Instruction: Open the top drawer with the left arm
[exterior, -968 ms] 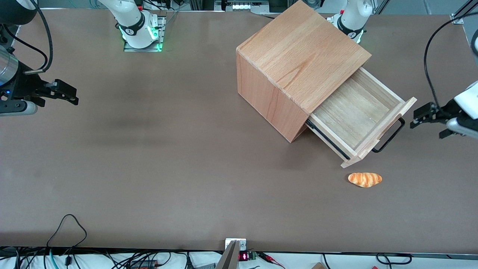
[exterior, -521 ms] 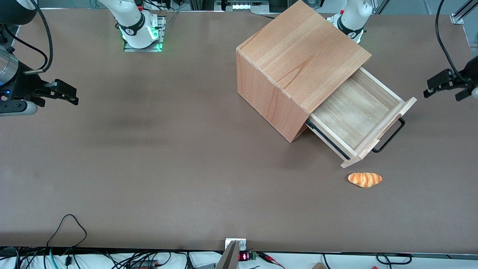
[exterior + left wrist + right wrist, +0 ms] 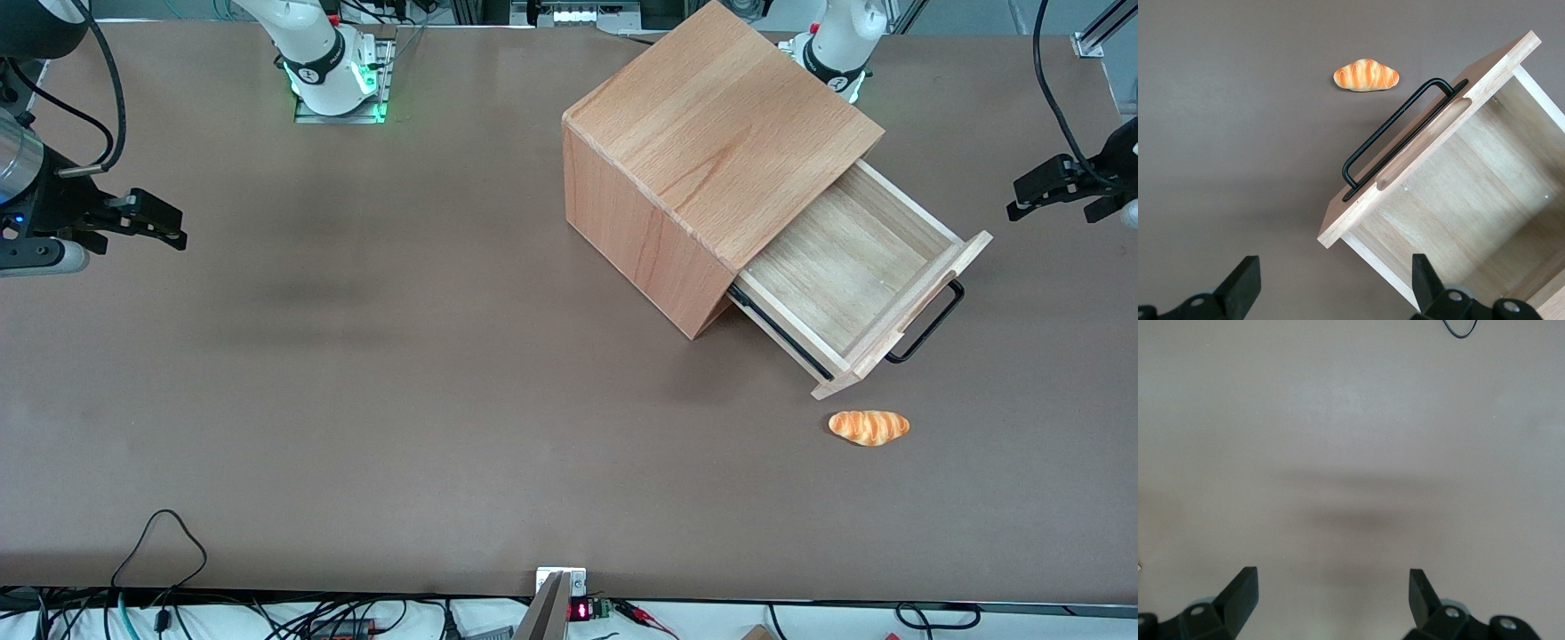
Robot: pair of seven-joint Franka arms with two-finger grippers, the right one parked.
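Fingers: both black fingers (image 3: 1239, 287) of the left arm's gripper (image 3: 1049, 191) are spread wide with nothing between them — the gripper hangs above the counter (image 3: 356, 373) near the working arm's end, clear of the drawer's front, at roughly 2 o'clock from the handle in the front view.

Bread roll: a small orange-and-cream striped roll (image 3: 869, 427) lies on the counter, nearest the front camera of all the things, at about 6 o'clock from the drawer's front panel and apart from it. The wrist view shows it too (image 3: 1366, 75), close to the handle but not touching.

Handle: thin black U-shaped metal bar (image 3: 929, 324) fixed to the drawer's front panel, nothing gripping it; the wrist view has it running along the panel above a scooped recess (image 3: 1395, 140).

Top drawer: the light wooden tray (image 3: 845, 276) is pulled well out of its cabinet, the pale floor of it open to view and holding nothing that shows — a black runner lines the side nearer the front camera.

Cabinet: cube of beech wood (image 3: 711, 133), set at an angle on the counter, farther from the front camera than the roll, its front facing about 4 o'clock in the front view.
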